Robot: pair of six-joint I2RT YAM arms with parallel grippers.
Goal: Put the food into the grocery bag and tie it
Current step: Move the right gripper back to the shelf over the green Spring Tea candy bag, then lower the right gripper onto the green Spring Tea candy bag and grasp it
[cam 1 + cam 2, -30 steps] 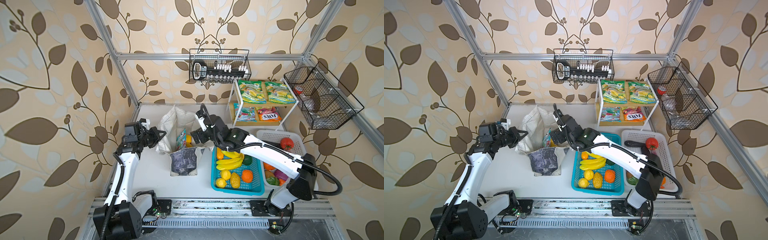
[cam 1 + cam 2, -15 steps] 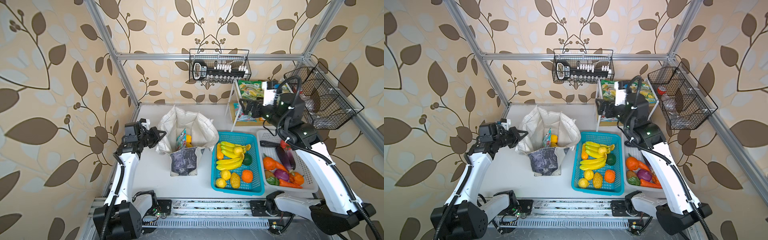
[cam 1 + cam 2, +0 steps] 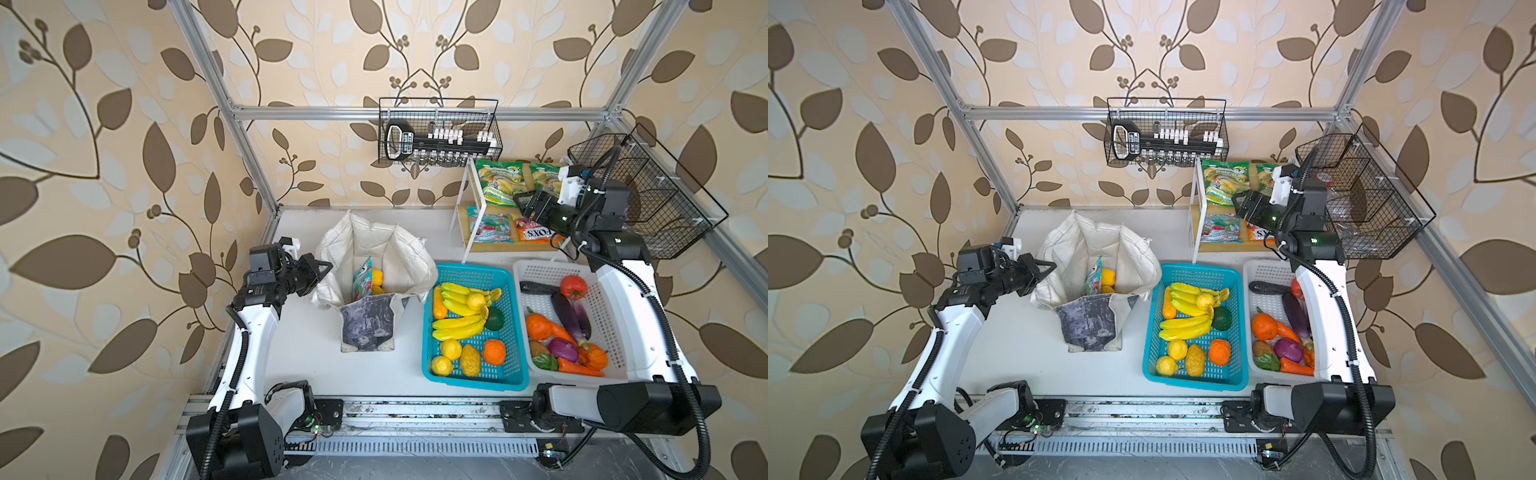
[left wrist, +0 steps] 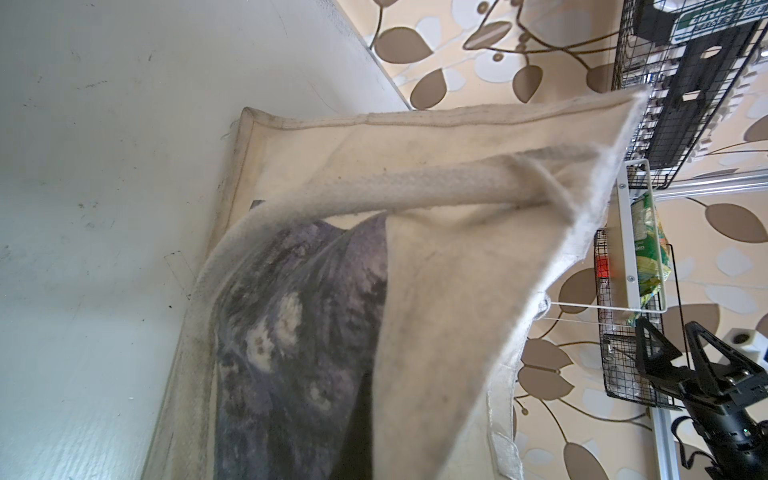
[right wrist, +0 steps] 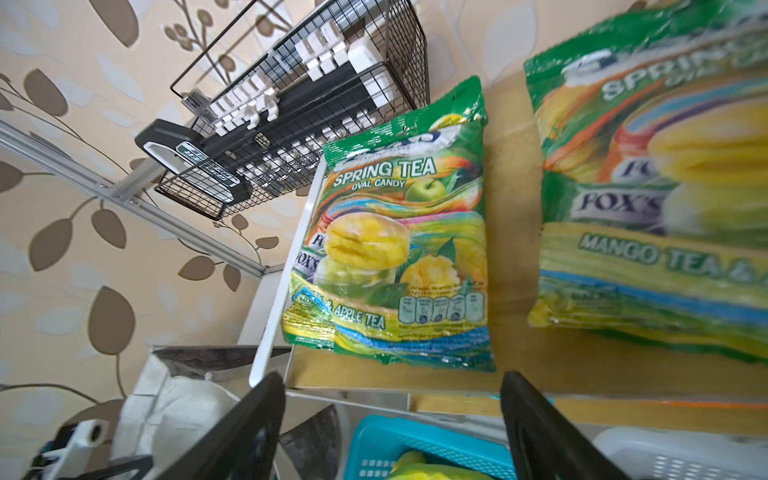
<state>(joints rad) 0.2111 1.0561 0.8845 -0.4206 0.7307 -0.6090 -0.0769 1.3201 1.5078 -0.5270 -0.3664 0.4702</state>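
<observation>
One off-white grocery bag (image 3: 401, 255) stood open on the white counter (image 3: 307, 353), left of centre in both top views, with its dark print panel toward the lower edge of the frame. A blue sweet packet (image 3: 362, 277) and a yellow fruit (image 3: 377, 276) showed inside it. The left tool (image 3: 324, 268), pressed together, pinched the bag's rim on the left side. The left wrist view was filled with the bag's fabric and one loop handle (image 4: 415, 189).

Just right of the bag lay a blue basket (image 3: 471, 272) of bananas (image 3: 457, 305), lemons (image 3: 451, 348) and an orange (image 3: 494, 352). Beside it, a white basket (image 3: 540, 266) held a purple eggplant (image 3: 570, 318), a tomato (image 3: 574, 286) and carrots (image 3: 579, 368).

In the upper right of the frame, the right tool (image 3: 523, 204) hovered, spread and empty, over the top tier of a white shelf (image 3: 462, 224). Two green sweet packets (image 3: 493, 183) lay flat there, side by side. The right wrist view showed one of them, marked "Spring Tea", beyond the two black fingers (image 5: 257, 419).

Two more packets (image 3: 488, 224) lay on the lower tier. One black wire basket (image 3: 440, 133) hung on the back wall and another (image 3: 665, 208) on the right wall.
</observation>
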